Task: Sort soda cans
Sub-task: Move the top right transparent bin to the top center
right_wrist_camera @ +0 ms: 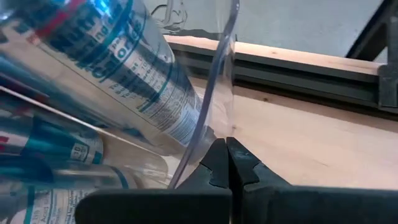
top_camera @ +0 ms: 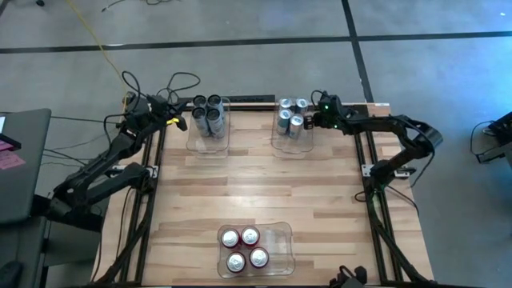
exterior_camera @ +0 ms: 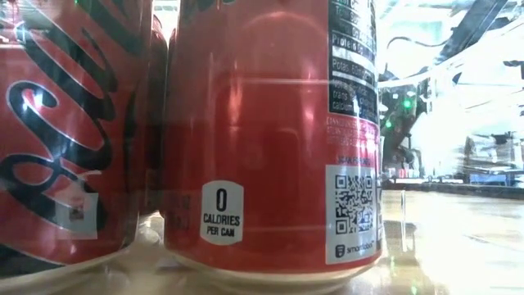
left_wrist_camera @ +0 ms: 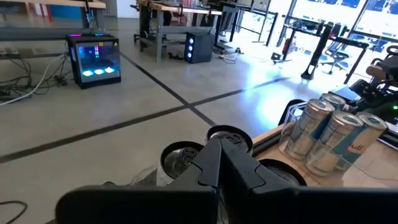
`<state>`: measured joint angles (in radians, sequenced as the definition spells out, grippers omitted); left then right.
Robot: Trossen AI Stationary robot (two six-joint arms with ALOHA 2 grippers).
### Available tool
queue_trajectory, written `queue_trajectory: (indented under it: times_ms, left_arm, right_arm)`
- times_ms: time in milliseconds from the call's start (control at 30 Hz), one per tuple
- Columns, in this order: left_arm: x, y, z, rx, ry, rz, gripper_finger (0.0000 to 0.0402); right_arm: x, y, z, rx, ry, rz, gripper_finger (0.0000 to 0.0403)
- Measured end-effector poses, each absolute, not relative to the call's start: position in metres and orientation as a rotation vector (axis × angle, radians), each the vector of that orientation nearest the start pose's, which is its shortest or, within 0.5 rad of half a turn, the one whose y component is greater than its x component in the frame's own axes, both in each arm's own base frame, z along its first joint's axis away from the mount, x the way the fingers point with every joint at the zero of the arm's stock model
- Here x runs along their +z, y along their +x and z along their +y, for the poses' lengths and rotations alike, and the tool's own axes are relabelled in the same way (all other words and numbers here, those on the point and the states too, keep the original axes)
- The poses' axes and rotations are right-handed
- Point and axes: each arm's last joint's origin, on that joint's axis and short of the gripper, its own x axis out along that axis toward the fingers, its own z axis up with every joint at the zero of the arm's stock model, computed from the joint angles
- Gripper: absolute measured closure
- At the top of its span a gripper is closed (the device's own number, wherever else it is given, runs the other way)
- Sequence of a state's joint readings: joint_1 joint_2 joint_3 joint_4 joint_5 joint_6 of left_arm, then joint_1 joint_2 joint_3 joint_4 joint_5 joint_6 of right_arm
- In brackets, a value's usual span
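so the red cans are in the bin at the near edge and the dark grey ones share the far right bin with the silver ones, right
Not quite. In the high view the dark grey cans sit in their own far left bin; the silver cans have the far right bin alone. The red cans are at the near edge.

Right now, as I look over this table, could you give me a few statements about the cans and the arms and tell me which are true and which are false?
1. The red cans sit together in one clear bin at the table's near edge. True.
2. The dark grey cans share a bin with the silver and blue cans. False: each colour has its own bin at the far edge.
3. The right gripper is shut, beside the wall of the silver cans' bin. True.
4. The left gripper holds a dark can. False: it is shut on nothing, above them.
5. Loose cans lie on the bare wood. False: none do.
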<state>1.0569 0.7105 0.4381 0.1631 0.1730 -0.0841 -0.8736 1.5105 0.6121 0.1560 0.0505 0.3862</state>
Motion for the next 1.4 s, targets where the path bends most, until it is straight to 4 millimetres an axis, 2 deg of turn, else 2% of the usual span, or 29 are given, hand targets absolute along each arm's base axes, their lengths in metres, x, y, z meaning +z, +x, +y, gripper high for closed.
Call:
queue_trajectory:
  times_ms: [567,1167,1400]
  left_arm:
    - [0.257,0.087,0.144,0.887,-0.146,0.053,0.0401]
    - [0.254,0.087,0.143,0.887,-0.163,0.084,0.0401]
    - [0.253,0.087,0.143,0.887,-0.153,0.094,0.0401]
  right_arm:
    - [0.157,0.192,-0.207,-0.937,0.574,0.433,0.0403]
    - [0.175,0.221,-0.196,-0.827,0.561,0.370,0.0403]
    - [0.177,0.223,-0.191,-0.871,0.550,0.360,0.0403]
